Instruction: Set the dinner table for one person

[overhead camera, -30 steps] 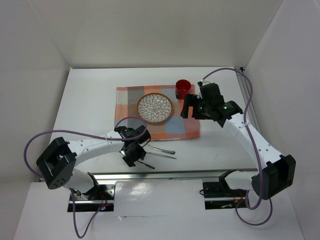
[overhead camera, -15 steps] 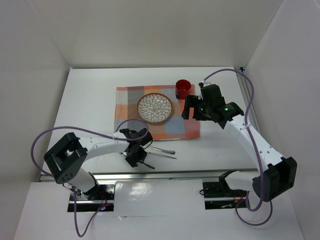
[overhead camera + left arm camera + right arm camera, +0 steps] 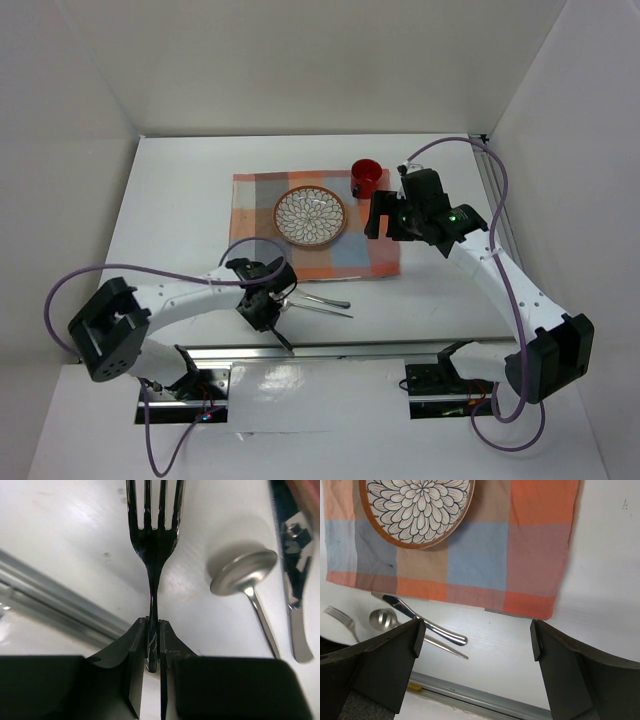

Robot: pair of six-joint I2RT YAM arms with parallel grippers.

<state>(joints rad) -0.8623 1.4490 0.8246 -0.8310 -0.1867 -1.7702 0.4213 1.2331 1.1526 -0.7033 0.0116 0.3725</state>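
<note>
The white dinner table (image 3: 180, 220) carries a checkered placemat (image 3: 345, 255) with a patterned plate (image 3: 310, 216) on it and a red mug (image 3: 365, 177) at its far right corner. My left gripper (image 3: 263, 310) is near the front rail, and in the left wrist view it (image 3: 154, 625) is shut on the handle end of a fork (image 3: 152, 545). A spoon (image 3: 244, 577) and a knife (image 3: 295, 615) lie just right of the fork. My right gripper (image 3: 475, 635) is open and empty, held above the placemat's right edge (image 3: 530, 555).
A metal rail (image 3: 380, 350) runs along the table's near edge, close in front of the cutlery. The knife (image 3: 328, 299) and spoon (image 3: 325, 311) lie on bare table between the placemat and the rail. White walls close in the far, left and right sides.
My left arm has swung its elbow and turned the wrist over the cutlery, still by the rail. The right arm has hardly moved.
</note>
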